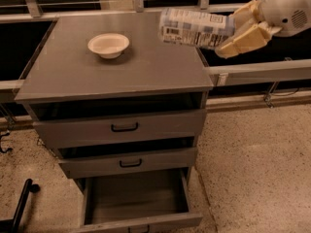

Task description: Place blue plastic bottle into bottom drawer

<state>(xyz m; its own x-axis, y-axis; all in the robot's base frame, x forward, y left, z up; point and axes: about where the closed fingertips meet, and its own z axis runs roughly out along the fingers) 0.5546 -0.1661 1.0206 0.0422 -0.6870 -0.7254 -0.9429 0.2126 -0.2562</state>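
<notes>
The cabinet point(146, 67) stood with its bottom drawer point(133, 195) pulled out at six o'clock, its deep tray showing nothing inside. The task looked roughly half done. The blue plastic bottle point(192, 27) was held on its side in the air at one o'clock, over the cabinet's back right corner and well apart from the drawer. The gripper point(232, 29), at two o'clock, had its jaws clamped on the bottle's right end. Lowering and release remained. The bowl point(108, 45), at eleven o'clock on the top, looked empty.
</notes>
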